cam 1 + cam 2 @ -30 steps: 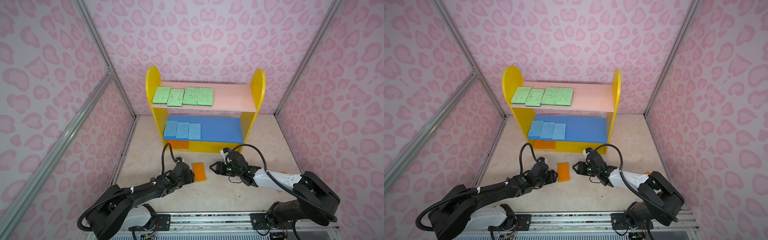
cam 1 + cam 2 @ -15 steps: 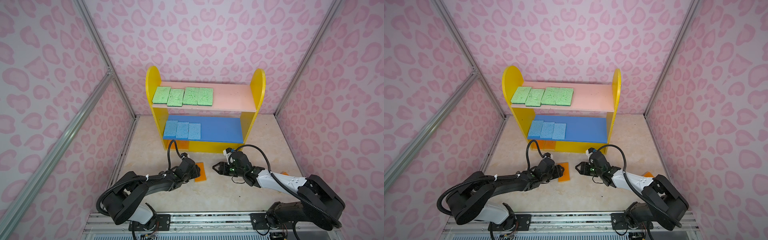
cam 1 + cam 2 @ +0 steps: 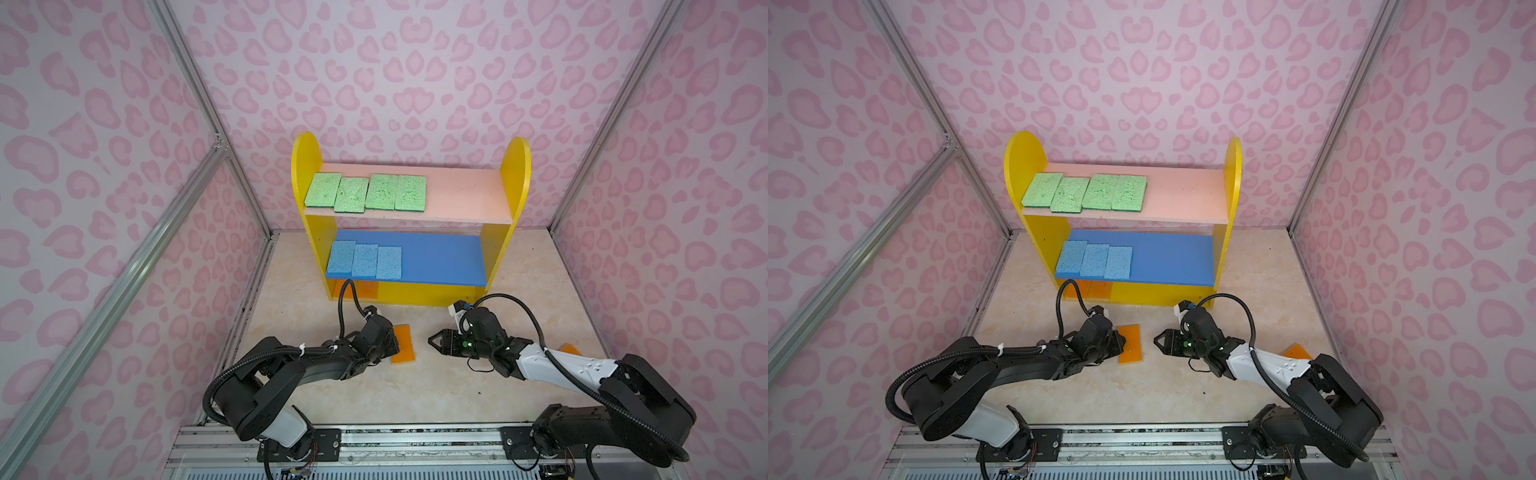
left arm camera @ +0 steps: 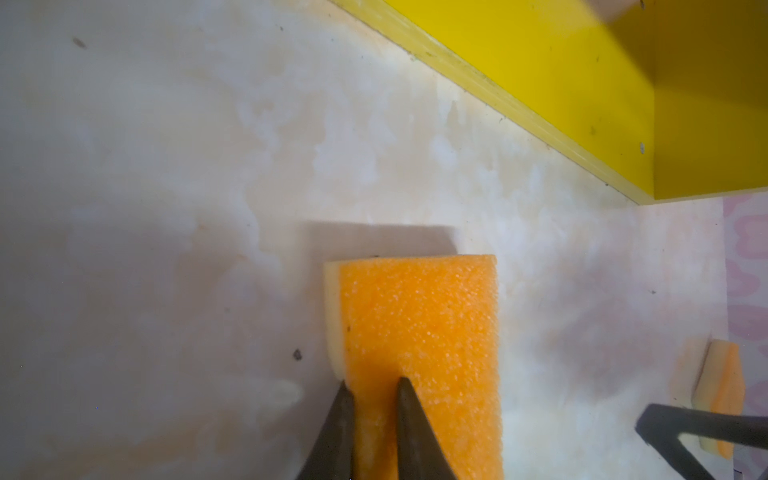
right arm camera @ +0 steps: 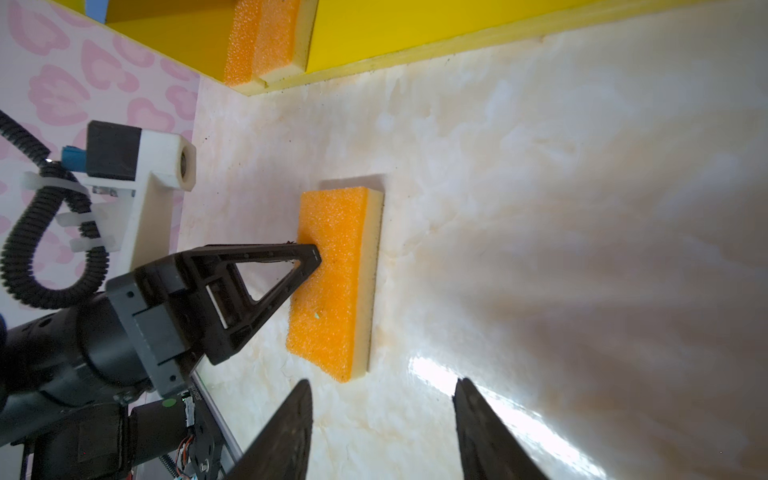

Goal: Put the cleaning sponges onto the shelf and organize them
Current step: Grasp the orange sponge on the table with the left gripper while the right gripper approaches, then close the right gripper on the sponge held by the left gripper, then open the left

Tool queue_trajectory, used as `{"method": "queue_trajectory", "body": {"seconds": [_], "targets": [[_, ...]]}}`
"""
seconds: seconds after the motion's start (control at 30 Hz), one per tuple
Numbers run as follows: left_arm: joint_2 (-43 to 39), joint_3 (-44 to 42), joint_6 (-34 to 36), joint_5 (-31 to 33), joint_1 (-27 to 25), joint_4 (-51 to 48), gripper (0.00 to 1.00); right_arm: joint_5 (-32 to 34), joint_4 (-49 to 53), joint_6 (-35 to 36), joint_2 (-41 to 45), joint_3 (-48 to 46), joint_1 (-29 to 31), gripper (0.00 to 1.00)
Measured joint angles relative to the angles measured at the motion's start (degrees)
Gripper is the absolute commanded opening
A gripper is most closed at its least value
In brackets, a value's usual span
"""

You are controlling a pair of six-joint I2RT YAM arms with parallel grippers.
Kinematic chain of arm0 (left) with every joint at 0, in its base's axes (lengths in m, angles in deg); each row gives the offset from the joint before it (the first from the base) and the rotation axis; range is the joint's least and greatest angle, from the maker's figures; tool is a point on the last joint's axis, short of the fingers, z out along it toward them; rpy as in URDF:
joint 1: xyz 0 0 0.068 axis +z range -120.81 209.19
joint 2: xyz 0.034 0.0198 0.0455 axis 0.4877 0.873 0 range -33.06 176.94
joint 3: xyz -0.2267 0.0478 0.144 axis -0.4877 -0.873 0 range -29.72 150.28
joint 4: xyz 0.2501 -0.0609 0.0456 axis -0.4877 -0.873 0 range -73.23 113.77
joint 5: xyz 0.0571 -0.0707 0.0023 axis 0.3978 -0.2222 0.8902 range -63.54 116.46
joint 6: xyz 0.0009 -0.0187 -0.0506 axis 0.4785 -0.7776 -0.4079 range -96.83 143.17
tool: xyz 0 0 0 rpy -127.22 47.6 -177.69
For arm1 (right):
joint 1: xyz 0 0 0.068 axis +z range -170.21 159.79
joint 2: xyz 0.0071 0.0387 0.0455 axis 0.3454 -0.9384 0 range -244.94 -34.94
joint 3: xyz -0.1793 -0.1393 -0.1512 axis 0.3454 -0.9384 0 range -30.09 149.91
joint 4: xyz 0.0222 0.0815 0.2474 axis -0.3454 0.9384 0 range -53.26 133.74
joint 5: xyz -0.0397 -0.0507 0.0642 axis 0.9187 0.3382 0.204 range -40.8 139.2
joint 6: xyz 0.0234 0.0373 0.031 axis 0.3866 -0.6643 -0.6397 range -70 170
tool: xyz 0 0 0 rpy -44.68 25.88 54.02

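Left claw (image 4: 374, 390) pinches the orange sponge (image 4: 424, 332) by one long edge, my fingertips (image 4: 409, 419) drawn close with a strip of foam between them, one on the orange face and one against the pale side. The sponge sits on the bench (image 3: 415, 395) in front of the shelf (image 3: 306, 166), partly under my wrist in both top views; whether it has left the surface I cannot tell. Its long axis points roughly at the shelf, so the coming move, as I judge it, is a short carry forward and a slide onto the yellow base (image 3: 432, 293), to the right of the two orange sponges (image 3: 368, 289) already lying there. My left arm is the nearer one and has the hold. My right claw (image 3: 434, 338) hovers just beside the sponge's far long edge, spread and empty, not touching it. The sponge is a flat rectangular block, coarse bright orange foam on top and cream backing below. A fourth orange sponge (image 3: 569, 348) lies on the bench behind my right arm.
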Motion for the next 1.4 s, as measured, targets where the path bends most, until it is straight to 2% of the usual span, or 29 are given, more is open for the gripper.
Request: {"method": "queue_trajectory", "body": {"seconds": [0.1,0.5,0.7,0.9,1.17,1.4], "targets": [[-1.4,-0.39,-0.17,-0.02,-0.04,-0.81,0.03,-0.42,-2.36,-1.6,0.26,-2.03,1.09,0.58],[-14.78,-4.52,-0.17,2.12,0.94,-6.16,0.04,0.98,-16.94,-8.39,-3.76,-5.31,8.72,0.61],[-24.11,-9.46,-0.15,2.32,5.51,-8.61,0.03,1.84,-22.97,-10.67,-8.63,-4.13,10.97,0.62],[-31.08,-12.68,0.11,-0.52,13.16,-10.73,0.03,2.36,-28.68,-12.15,-13.79,-1.03,14.1,0.65],[-33.62,-12.79,1.33,-6.21,19.21,-10.82,0.04,1.73,-36.63,-15.8,-21.11,1.97,16.35,0.65],[-34.53,-12.5,1.55,-9.11,20.59,-10.97,0.04,1.25,-39.3,-17.11,-24.79,5.31,17.51,0.57]]}}
